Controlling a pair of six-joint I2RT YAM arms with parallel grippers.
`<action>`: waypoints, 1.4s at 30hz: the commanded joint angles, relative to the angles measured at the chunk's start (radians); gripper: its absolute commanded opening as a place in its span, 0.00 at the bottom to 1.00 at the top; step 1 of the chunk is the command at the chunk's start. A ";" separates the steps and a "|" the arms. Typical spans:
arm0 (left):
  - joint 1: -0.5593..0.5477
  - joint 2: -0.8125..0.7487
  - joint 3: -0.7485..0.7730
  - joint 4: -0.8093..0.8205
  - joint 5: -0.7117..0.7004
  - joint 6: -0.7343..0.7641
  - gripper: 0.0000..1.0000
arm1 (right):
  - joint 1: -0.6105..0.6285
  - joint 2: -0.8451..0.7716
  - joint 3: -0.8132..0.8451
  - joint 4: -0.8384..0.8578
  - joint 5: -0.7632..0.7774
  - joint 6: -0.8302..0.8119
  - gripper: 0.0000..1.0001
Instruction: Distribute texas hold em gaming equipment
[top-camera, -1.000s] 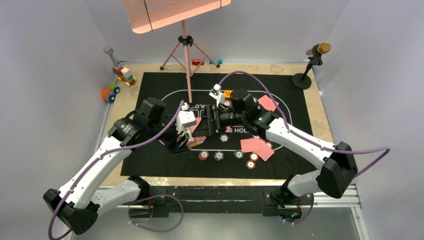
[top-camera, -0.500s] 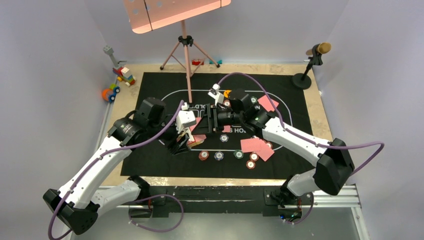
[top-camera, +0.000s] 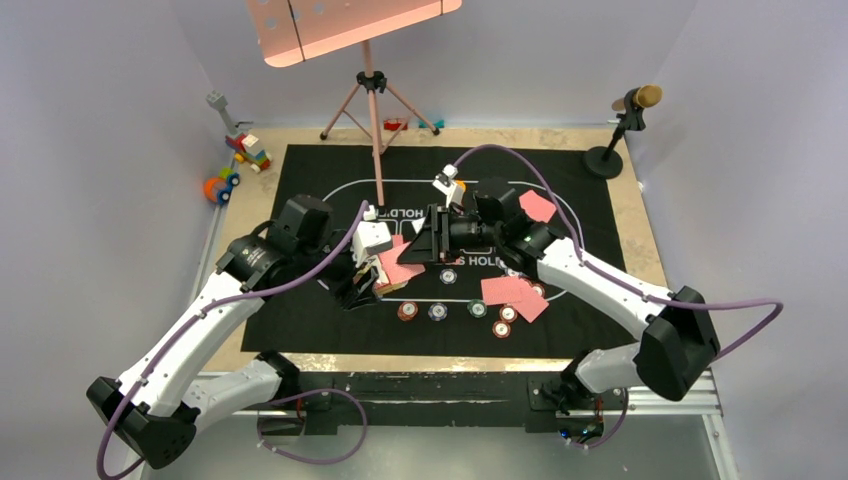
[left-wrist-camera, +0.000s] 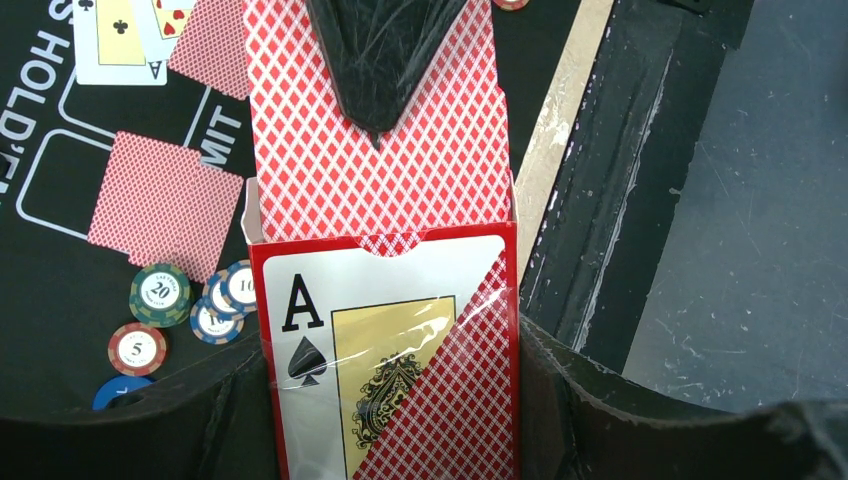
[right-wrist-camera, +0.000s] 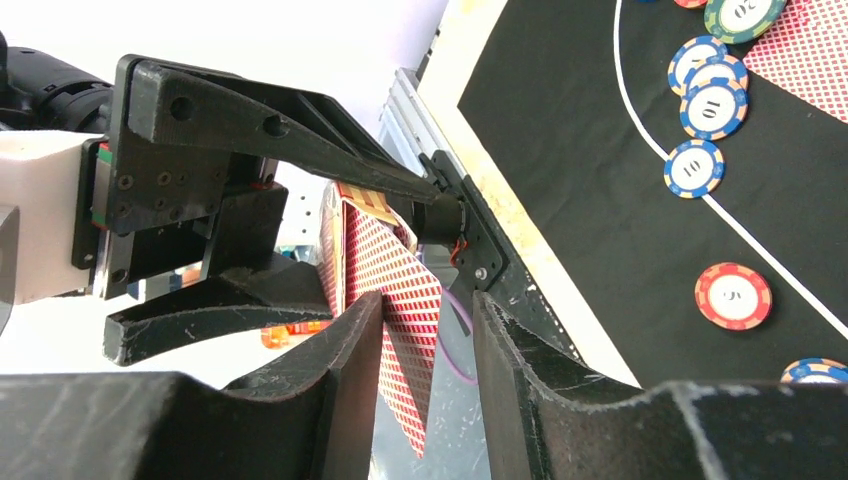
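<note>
By my judgement you are in the middle of the deal. Your left gripper (left-wrist-camera: 390, 420) is clamped on the card box (left-wrist-camera: 385, 330): 1 finger presses each long side, and the open mouth of the box points away from the fingertips. From this mouth 1 card (left-wrist-camera: 300, 150) sticks far out, back side up, but its lower edge is not yet out of the box. Your right gripper (right-wrist-camera: 420, 310) has 1 finger on each face of this card, near its far end. A small gap shows beside the card in the right wrist view, so I cannot tell if these fingers already press it.

What looks done: several face-down cards (top-camera: 508, 290) lie on the mat (top-camera: 300, 320), well apart from the right fingers and beside the right forearm. A row of chips (top-camera: 440, 311) lies on the mat near the left fingers, on the side of the arm bases.

What is left, I think: to pull this card free and put it down at a place. How many cards remain in the box is hidden. The chips lie close together, so they perhaps need sharing out too.
</note>
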 joint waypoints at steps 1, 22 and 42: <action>0.007 -0.017 0.043 0.053 0.034 -0.019 0.30 | -0.017 -0.037 -0.017 -0.019 0.006 -0.015 0.40; 0.010 -0.021 0.026 0.056 0.041 -0.031 0.29 | -0.128 -0.129 0.017 -0.148 -0.011 -0.080 0.12; 0.010 -0.056 -0.018 0.039 0.041 -0.017 0.29 | -0.263 0.205 0.047 -0.086 0.138 -0.191 0.00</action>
